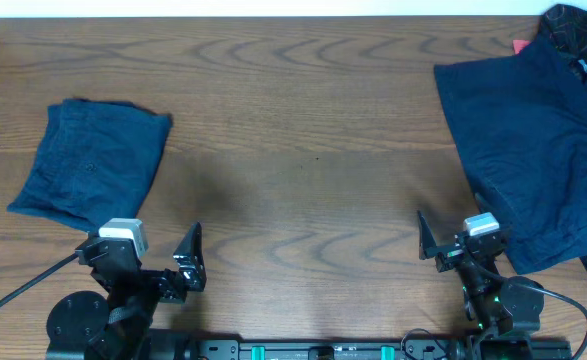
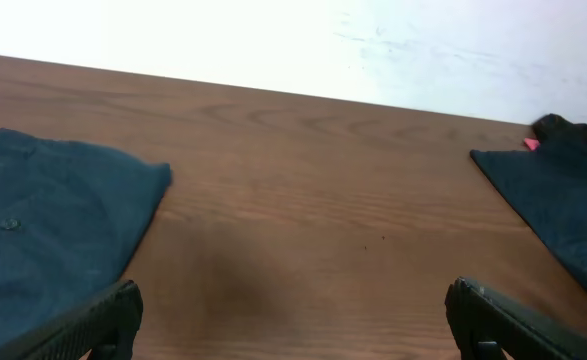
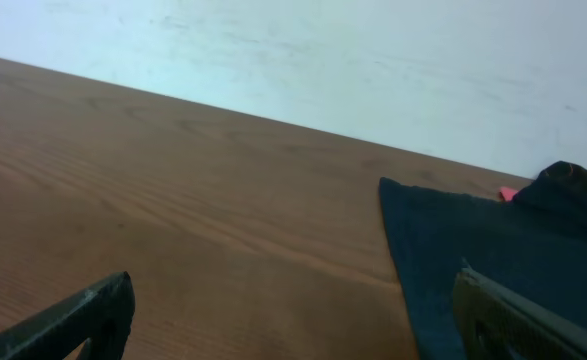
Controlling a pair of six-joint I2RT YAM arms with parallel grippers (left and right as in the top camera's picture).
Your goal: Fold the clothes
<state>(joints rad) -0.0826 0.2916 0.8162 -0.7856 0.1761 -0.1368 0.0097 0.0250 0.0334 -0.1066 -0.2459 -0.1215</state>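
A folded navy garment (image 1: 93,160) lies on the left of the wooden table (image 1: 293,150); it also shows in the left wrist view (image 2: 43,220). A larger navy garment (image 1: 533,150) lies spread out at the right, reaching the table's right edge; it shows in the left wrist view (image 2: 563,190) and the right wrist view (image 3: 473,240). My left gripper (image 1: 141,255) (image 2: 293,330) is open and empty, just in front of the folded garment. My right gripper (image 1: 463,245) (image 3: 293,325) is open and empty, at the near left edge of the spread garment.
Another dark garment (image 1: 573,25) is bunched at the far right corner, with a small pink thing (image 1: 520,45) beside it. Bare wood lies between the two garments. A pale wall (image 3: 323,60) stands behind the table's far edge.
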